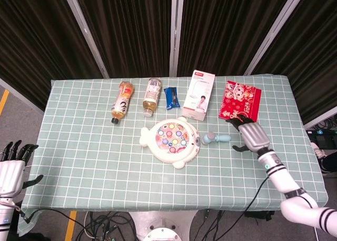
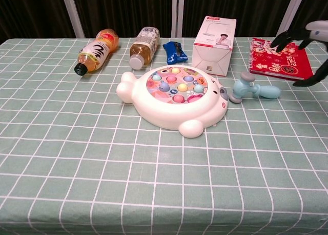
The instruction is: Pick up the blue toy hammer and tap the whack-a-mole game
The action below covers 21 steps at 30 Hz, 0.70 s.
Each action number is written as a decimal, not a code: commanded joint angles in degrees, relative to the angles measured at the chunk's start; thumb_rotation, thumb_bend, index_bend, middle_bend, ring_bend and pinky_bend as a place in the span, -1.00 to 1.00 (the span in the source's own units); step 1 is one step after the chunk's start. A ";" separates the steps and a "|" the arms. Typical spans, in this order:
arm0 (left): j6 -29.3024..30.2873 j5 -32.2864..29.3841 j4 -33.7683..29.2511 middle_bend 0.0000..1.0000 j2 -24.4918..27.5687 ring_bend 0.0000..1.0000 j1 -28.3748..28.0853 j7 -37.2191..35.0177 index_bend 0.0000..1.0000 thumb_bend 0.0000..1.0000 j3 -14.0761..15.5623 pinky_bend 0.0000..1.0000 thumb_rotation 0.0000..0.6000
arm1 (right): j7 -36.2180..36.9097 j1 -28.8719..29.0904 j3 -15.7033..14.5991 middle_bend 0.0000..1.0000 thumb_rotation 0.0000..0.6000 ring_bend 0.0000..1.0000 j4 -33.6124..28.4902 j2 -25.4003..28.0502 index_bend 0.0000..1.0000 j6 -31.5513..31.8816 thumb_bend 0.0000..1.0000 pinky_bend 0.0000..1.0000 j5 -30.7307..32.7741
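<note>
The blue toy hammer lies flat on the checked cloth just right of the white whack-a-mole game, its head toward the game. My right hand hovers open a little right of the hammer's handle, fingers spread, holding nothing. At the table's near left corner, off the edge, my left hand is open and empty; the chest view does not show it.
Behind the game lie two drink bottles, a blue packet, a white box and a red notebook. My right hand is over the notebook's near edge. The green checked table extends in front.
</note>
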 commanded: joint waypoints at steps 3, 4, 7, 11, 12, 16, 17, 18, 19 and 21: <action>-0.15 -0.03 0.23 -0.63 -0.01 -0.89 0.10 -0.25 -0.58 -1.00 0.19 -0.91 1.00 | -1.80 3.89 0.52 -0.51 1.00 -0.74 5.58 -6.23 -0.52 -3.84 -0.79 -0.54 3.87; -0.08 0.06 0.39 -0.63 -0.06 -0.89 0.14 -0.37 -0.58 -1.00 0.23 -0.91 1.00 | -1.91 4.19 0.49 -0.49 1.00 -0.72 6.09 -6.92 -0.50 -3.97 -0.78 -0.53 4.20; 0.01 0.15 0.90 -0.64 -0.23 -0.89 0.24 -0.63 -0.57 -1.00 0.31 -0.91 1.00 | -1.61 4.91 0.37 -0.43 1.00 -0.66 7.37 -8.66 -0.42 -4.20 -0.75 -0.49 4.90; -0.27 0.30 1.19 -0.63 -0.31 -0.89 0.13 -0.85 -0.57 -1.00 0.41 -0.92 1.00 | -1.50 5.49 -0.05 -0.35 1.00 -0.56 8.63 -10.38 -0.35 -4.00 -0.71 -0.38 5.24; -0.28 0.35 1.24 -0.63 -0.32 -0.89 0.11 -0.91 -0.57 -1.00 0.42 -0.92 1.00 | -1.55 5.59 -0.14 -0.34 1.00 -0.55 8.84 -10.66 -0.34 -3.94 -0.70 -0.38 5.31; -0.26 0.45 1.59 -0.63 -0.42 -0.89 0.11 -1.30 -0.57 -1.00 0.42 -0.92 1.00 | -2.08 5.92 -0.33 -0.29 1.00 -0.50 9.90 -11.90 -0.28 -3.42 -0.67 -0.36 5.96; -0.27 0.44 1.70 -0.63 -0.46 -0.89 0.13 -1.43 -0.57 -1.00 0.43 -0.92 1.00 | -2.15 6.00 -0.36 -0.27 1.00 -0.49 10.20 -12.27 -0.26 -3.37 -0.65 -0.36 6.27; -0.29 0.44 1.79 -0.63 -0.49 -0.89 0.13 -1.54 -0.57 -1.00 0.44 -0.92 1.00 | -2.17 6.06 -0.40 -0.27 1.00 -0.48 10.43 -12.53 -0.25 -3.37 -0.65 -0.35 6.47; -0.30 0.43 1.89 -0.63 -0.52 -0.89 0.15 -1.64 -0.57 -1.00 0.46 -0.92 1.00 | -2.17 6.13 -0.45 -0.26 1.00 -0.47 10.67 -12.77 -0.24 -3.38 -0.65 -0.35 6.62; -0.30 0.44 2.10 -0.63 -0.58 -0.89 0.22 -1.85 -0.57 -1.00 0.52 -0.91 1.00 | -2.04 6.26 -0.56 -0.24 1.00 -0.46 11.24 -13.25 -0.23 -3.41 -0.65 -0.34 6.88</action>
